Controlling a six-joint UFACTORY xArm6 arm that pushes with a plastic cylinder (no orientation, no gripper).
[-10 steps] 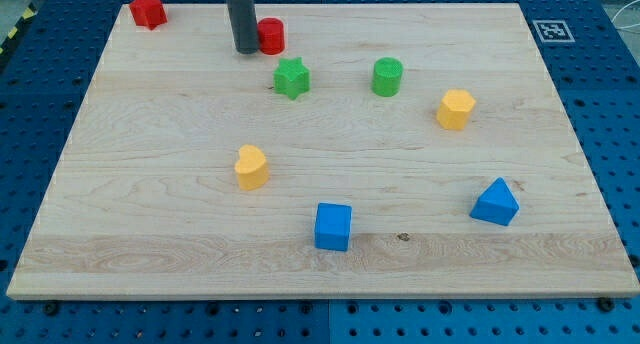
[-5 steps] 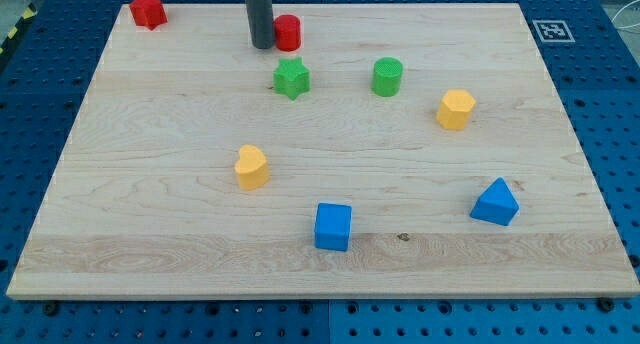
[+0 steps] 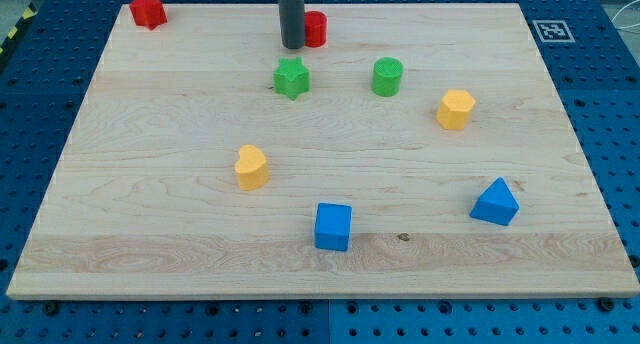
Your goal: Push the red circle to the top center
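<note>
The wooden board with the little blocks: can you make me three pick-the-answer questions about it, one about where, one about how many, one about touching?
1. Where is the red circle block?
A. near the view's top, about the middle
B. at the view's bottom left
C. beside the blue cube

2. How many green blocks are on the wooden board?
A. one
B. two
C. four

3. My tip is:
A. right against the red circle's left side
B. on the yellow heart block
C. far off the board

Answers: 1 A, it sits by the top edge. 2 B, a green star block and a green cylinder block. 3 A, no gap shows between them.
</note>
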